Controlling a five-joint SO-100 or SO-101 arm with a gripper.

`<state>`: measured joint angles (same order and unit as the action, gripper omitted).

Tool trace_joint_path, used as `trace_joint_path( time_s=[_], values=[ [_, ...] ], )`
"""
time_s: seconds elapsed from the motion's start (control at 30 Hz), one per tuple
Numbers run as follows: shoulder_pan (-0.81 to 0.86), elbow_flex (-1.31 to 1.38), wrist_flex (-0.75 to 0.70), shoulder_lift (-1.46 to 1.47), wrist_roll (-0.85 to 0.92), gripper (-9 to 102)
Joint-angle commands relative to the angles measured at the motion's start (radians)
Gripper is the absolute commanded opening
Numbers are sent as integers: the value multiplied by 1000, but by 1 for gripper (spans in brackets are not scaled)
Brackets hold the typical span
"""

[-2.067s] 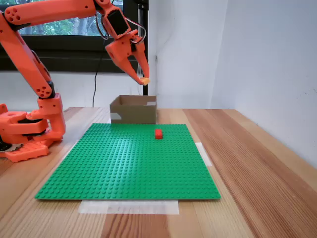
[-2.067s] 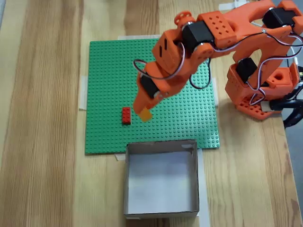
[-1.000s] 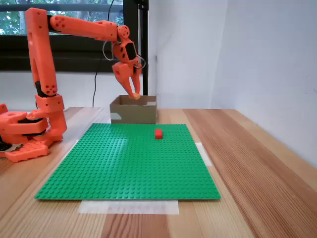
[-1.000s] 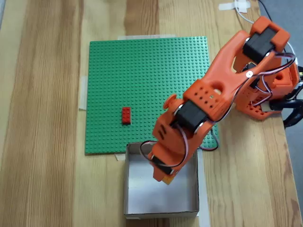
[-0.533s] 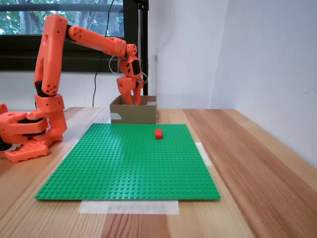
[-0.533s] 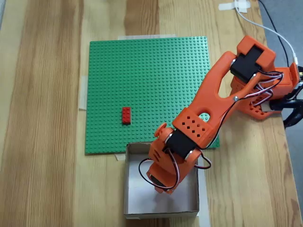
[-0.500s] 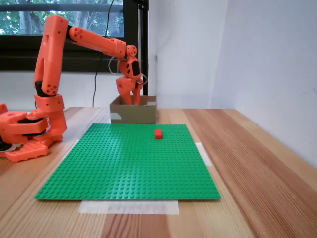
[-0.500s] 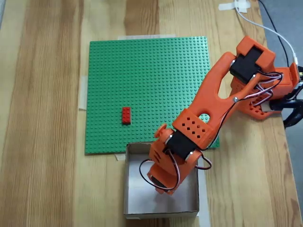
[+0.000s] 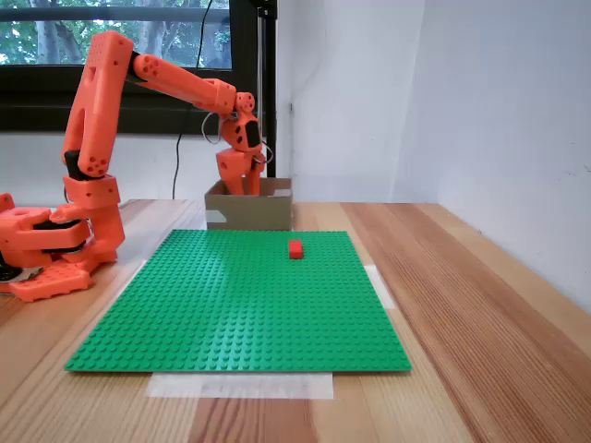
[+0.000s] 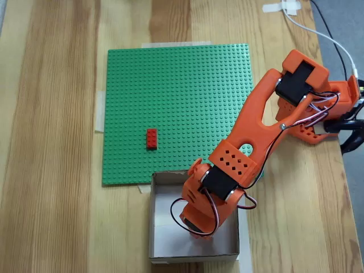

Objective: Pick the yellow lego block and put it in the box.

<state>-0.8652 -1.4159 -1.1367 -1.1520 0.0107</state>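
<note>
Gripper: one, orange, lowered into the box at the lower centre of the top-down fixed view; its fingertips are covered by the wrist body there and sunk behind the box wall in the side fixed view, so whether it is spread or closed cannot be told.

Yellow lego block: not made out in either fixed view; possibly under the gripper inside the box.

Box: one, brown cardboard, pale floor, its lower edge near the frame bottom; in the side view it stands at the far edge of the baseplate, a pale tape patch on its left face.

Red brick: one, on the green baseplate, apart from the box.

Worktop: wooden, with tape strips at the baseplate edges.
</note>
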Motion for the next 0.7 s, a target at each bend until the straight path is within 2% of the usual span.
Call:
trace_joint_path(
  time_s=[0.0,0.07,0.23,0.43,0.67],
  values=[
    [-9,35,-8,-6,-3,6],
    [-12,31,-14,-12,-8,11],
    [-15,-15,9,-71,26,15],
    [8,-109,57,-215,18,14],
    [52,-250,160,-448,-2,8]
  ],
)
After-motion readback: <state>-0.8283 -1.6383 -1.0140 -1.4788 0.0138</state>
